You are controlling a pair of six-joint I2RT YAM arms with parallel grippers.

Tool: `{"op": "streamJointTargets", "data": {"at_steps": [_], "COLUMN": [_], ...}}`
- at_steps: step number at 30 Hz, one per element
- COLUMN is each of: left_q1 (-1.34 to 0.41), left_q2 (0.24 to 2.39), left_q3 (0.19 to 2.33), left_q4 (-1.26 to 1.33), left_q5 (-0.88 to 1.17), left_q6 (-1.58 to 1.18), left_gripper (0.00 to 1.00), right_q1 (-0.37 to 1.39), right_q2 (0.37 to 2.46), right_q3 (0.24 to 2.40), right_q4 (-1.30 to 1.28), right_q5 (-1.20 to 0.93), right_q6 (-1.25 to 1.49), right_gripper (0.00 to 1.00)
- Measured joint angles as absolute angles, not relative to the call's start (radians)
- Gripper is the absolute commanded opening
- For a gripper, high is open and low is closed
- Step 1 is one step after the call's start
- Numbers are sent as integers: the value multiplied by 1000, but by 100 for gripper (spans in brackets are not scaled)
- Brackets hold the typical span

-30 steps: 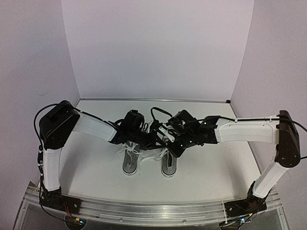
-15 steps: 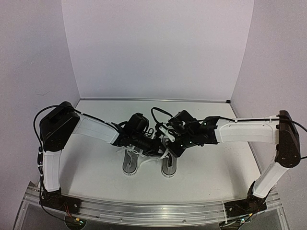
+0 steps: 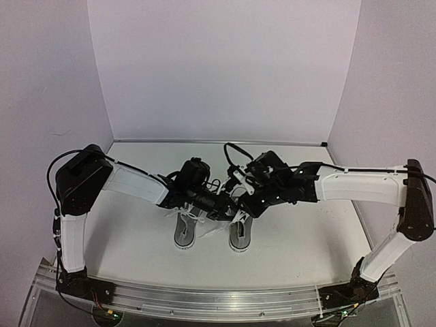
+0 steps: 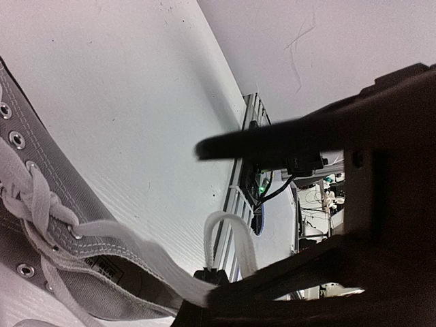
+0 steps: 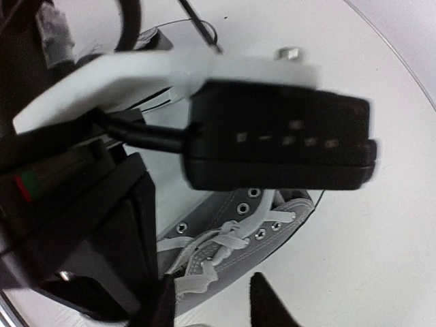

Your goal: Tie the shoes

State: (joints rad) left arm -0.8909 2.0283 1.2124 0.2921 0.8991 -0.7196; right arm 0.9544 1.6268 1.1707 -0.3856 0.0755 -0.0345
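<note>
Left arm (image 3: 133, 180) and right arm (image 3: 354, 186): white link shells, black joint housings, thin black cables (image 3: 235, 148).

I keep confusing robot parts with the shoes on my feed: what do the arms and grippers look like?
Both the left arm and right arm have white link covers between bulky black joint housings, with thin black cables looping along them. The left gripper and right gripper are black with tapered fingers. No legible markings show.
</note>
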Motion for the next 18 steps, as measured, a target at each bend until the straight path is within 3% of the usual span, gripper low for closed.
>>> {"op": "streamJointTargets", "data": {"at_steps": [12, 18], "left_q1": [-884, -884], "left_q2": [2095, 2109], "left_q3": [1209, 1208], "left_q4": [424, 482], "left_q5": [926, 947], "left_q6": [-792, -821], "left_gripper": [0, 0], "right_q1": [849, 809], "right_q2": [1354, 1314], "right_q3": [991, 836], "right_q4": [-332, -269], "right_q5": [-101, -236], "right_q6": [158, 234], "right_gripper": [46, 42]}}
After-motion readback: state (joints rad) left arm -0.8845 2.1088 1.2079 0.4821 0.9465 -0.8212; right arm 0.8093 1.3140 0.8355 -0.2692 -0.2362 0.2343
